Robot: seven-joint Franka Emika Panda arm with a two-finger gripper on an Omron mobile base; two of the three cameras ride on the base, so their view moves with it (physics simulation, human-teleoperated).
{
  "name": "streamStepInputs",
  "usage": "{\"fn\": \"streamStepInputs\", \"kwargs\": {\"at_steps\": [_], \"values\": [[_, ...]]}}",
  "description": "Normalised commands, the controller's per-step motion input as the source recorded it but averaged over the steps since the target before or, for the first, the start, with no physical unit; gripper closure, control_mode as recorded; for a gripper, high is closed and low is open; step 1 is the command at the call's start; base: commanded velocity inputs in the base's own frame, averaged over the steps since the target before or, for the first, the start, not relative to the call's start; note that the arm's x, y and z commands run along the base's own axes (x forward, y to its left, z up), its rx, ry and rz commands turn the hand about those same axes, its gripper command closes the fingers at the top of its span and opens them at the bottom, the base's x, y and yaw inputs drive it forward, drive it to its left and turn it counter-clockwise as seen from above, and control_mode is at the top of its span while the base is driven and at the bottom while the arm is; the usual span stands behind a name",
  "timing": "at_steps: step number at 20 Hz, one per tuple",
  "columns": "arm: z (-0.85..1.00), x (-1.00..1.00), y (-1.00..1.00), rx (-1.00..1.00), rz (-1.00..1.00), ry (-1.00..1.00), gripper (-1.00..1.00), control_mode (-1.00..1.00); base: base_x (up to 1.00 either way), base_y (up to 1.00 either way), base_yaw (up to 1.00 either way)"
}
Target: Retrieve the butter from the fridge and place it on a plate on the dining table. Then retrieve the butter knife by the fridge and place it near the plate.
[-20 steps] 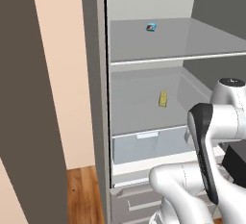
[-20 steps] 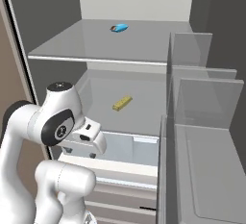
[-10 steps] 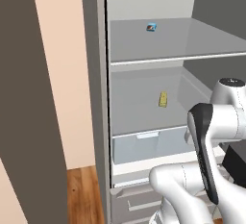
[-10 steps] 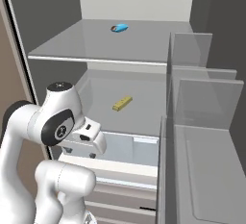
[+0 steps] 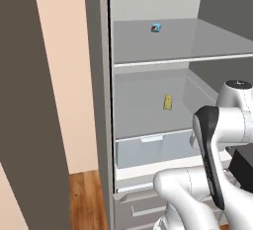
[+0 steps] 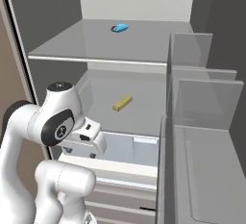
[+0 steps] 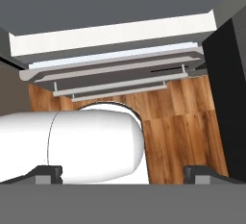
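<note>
Butter [image 5: 168,102] on fridge [image 5: 148,41] shelf; claw [image 7: 125,172] wide open, empty.

You see the fridge [image 5: 101,76] in plain grey, with a paler grey-white back wall and translucent grey shelves. The butter [image 6: 122,103] is pale yellow, with small dark specks. The small packet [image 6: 119,27] at 12 o'clock is blue with a red patch. The drawer [image 5: 153,147] is light blue-grey. The wooden floor [image 7: 178,117] is striped orange-brown. The claw [image 7: 127,172] has dark grey finger tips.
</note>
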Motion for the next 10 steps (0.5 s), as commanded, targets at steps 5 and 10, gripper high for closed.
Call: {"fn": "streamStepInputs", "kwargs": {"at_steps": [5,10], "values": [[0.0,0.0,0.0,0.0,0.0,0.0,-1.0,1.0,0.5,0.06,0.0],[-0.03,0.11,0.01,0.0,0.0,-0.02,-1.0,-1.0,0.39,0.04,0.0]]}}
